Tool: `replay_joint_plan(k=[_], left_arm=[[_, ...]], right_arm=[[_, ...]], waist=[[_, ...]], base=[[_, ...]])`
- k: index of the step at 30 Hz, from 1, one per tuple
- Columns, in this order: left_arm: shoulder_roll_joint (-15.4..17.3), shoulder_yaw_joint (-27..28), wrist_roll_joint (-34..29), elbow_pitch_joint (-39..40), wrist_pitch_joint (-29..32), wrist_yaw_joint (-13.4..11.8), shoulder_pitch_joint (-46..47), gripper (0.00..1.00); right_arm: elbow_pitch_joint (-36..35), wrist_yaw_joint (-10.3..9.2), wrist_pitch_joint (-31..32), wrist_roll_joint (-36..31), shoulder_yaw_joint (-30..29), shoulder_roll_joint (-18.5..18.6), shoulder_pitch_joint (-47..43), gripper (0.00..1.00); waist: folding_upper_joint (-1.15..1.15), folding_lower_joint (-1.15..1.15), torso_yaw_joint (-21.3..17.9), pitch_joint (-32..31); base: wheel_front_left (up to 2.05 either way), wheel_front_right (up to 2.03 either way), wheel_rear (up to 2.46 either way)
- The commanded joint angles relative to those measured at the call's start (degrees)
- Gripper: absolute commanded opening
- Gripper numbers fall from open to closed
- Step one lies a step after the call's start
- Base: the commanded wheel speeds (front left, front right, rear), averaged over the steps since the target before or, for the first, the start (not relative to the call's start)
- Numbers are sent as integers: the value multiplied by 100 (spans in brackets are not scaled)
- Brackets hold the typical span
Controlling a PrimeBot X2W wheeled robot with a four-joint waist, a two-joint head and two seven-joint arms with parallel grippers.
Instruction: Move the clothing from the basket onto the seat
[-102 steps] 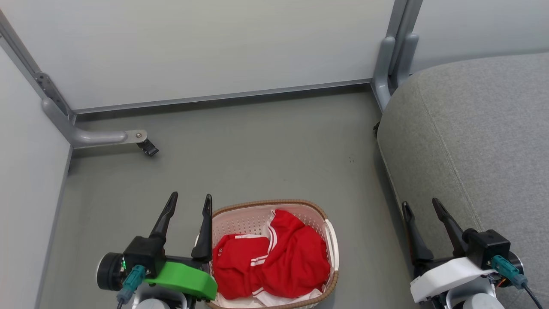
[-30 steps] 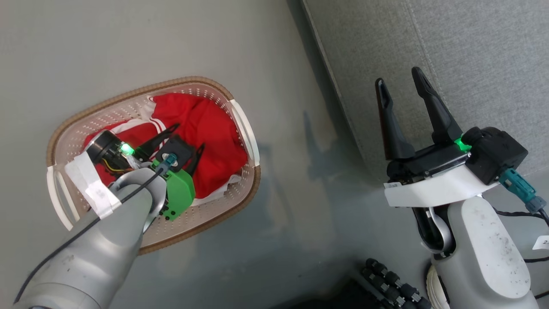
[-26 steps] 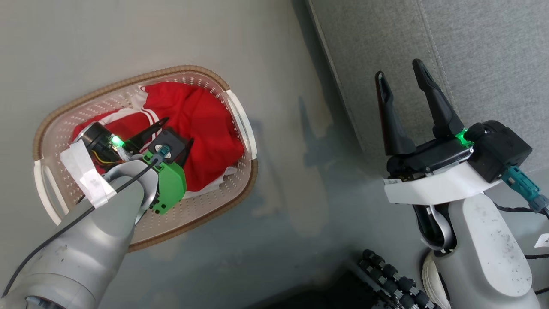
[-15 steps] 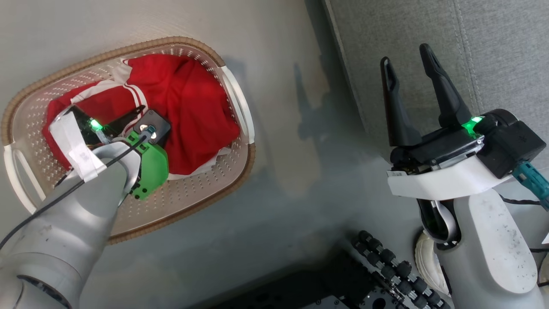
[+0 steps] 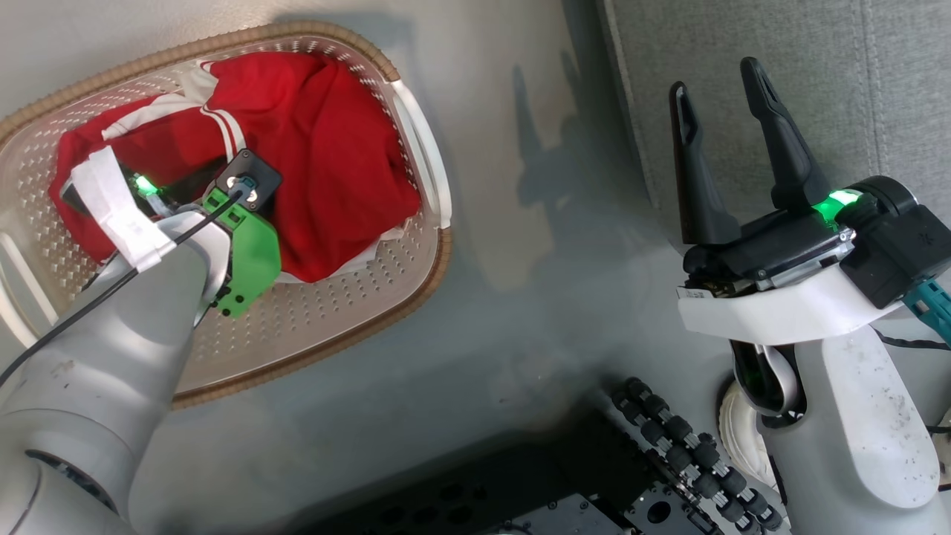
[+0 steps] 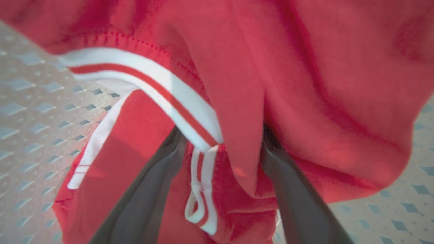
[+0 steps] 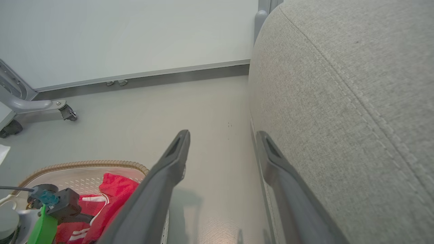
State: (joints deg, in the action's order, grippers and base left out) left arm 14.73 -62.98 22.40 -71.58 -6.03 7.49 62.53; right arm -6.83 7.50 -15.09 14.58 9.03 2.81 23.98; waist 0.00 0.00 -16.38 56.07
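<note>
head view: the basket stands on the floor at 10 o'clock and holds the clothing, a red heap with white stripe trim. the left hand is down in the basket, released. its 2 fingers are spread and pressed into the red fabric, a fold and a striped edge between them, unclamped. the right hand is at 3 o'clock, released and empty, fingers pointing to 12 o'clock beside the edge of the grey seat at 1 o'clock.
</note>
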Motion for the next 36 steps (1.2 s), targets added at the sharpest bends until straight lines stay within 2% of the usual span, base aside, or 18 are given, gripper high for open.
replay_joint_plan(k=[1,2,3,16,29,33,36], left_arm=[[-36,-22,139,4,30,-2,68,73],[-61,-42,200,41,19,-2,54,5],[-56,-103,200,58,-13,-2,82,0],[-205,-607,781,288,-497,-2,-16,0],[-356,-918,1406,970,-920,-2,-697,0],[-324,-801,1504,1361,-923,-2,-902,0],[-253,-451,1463,1845,-921,-2,-1186,0]], right_arm=[[-22,-2,-12,-38,-11,15,16,100],[-22,-2,-12,-49,-9,15,23,100],[-23,-2,-12,-58,-7,15,33,100],[150,-2,-12,-147,20,16,51,100],[677,-2,-12,-356,-92,17,-338,100],[850,-2,-12,-436,-136,18,-486,100],[989,-2,-12,-495,-183,19,-657,100]], waist=[[0,0,35,26],[0,0,48,27],[0,0,59,26],[0,0,290,-466],[0,0,766,-1859],[0,0,929,-2289],[0,0,1096,-2693]], base=[[0,0,0],[0,0,0],[0,0,0],[0,0,0],[0,0,0],[0,0,0],[0,0,0]])
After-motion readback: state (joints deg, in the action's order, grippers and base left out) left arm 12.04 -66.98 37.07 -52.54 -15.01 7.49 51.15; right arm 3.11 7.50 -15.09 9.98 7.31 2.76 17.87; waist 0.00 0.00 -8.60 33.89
